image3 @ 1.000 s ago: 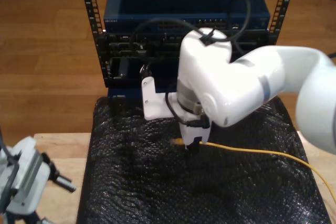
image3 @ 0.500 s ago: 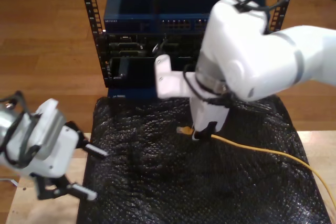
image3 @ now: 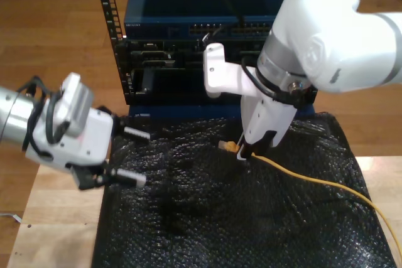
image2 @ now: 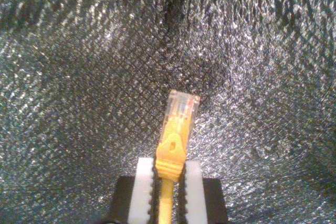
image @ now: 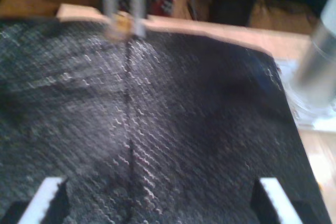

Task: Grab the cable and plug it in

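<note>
My second gripper [image2: 168, 182] pinches the cable [image2: 173, 145] just behind its clear plug [image2: 181, 106], lifted over the black mat [image3: 207, 218] near the rack [image3: 188, 36]. My first gripper [image3: 129, 155] is open, at the exterior view's left. The cable looks light and bendy (the plug's little clip could snap), so holding the stiff boot seems best.
</note>
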You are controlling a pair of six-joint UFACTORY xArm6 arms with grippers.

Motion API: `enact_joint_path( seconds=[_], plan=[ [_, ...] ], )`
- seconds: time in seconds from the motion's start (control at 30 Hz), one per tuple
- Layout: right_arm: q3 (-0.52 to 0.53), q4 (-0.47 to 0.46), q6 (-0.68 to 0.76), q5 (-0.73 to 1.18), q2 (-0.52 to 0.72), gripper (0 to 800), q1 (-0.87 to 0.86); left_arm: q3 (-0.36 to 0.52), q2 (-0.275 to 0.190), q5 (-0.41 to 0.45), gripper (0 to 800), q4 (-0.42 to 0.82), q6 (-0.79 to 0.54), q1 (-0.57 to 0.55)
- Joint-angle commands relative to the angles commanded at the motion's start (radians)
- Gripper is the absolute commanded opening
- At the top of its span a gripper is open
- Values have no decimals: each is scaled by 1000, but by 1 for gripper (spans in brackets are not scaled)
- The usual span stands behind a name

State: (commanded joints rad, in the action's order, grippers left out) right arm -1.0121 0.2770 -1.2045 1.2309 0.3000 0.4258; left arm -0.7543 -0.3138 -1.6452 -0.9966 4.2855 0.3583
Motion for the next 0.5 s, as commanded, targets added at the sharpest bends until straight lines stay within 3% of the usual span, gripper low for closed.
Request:
enact_joint_path(
  seconds=[0.13,0.5],
  plan=[
    [-18,8,-2,23,14,3,0,-17,26,12,800,-28,3,-3],
    [-40,44,0,46,26,4,-5,-28,25,69,800,-81,48,-141]
  ],
)
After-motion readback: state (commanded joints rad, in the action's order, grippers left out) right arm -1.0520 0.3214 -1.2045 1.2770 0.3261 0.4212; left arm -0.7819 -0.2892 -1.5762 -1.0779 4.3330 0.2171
